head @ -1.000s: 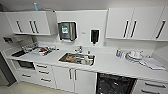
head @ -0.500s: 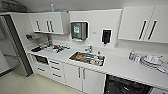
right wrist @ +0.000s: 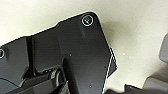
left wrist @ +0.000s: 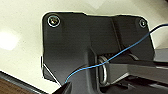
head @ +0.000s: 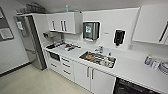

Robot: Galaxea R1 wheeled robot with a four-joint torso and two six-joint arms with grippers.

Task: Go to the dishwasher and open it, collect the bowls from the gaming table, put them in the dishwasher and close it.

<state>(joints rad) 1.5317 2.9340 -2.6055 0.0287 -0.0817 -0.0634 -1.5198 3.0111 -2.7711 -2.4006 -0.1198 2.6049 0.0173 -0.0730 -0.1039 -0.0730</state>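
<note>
- Where the white counter [head: 130, 68] runs to the picture's lower right corner, a dark recess under it is cut off by the edge; whether this is the dishwasher [head: 130, 88] cannot be told for certain.
- A sink [head: 98, 58] crowded with blurred dishes is set into the counter.
- A tall steel fridge [head: 29, 42] is seen at far left.
- In both wrist views, pale floor [left wrist: 22, 37] is seen behind dark robot parts; whether either pincer is spread or pressed together cannot be told.

I see a white counter [head: 130, 68] running along the wall, with a steel sink [head: 98, 59] sunk into it (dishes piled inside). A bottle [head: 148, 60] stands near its right end, and red-and-dark clutter [head: 68, 46] lies towards the left corner.
</note>
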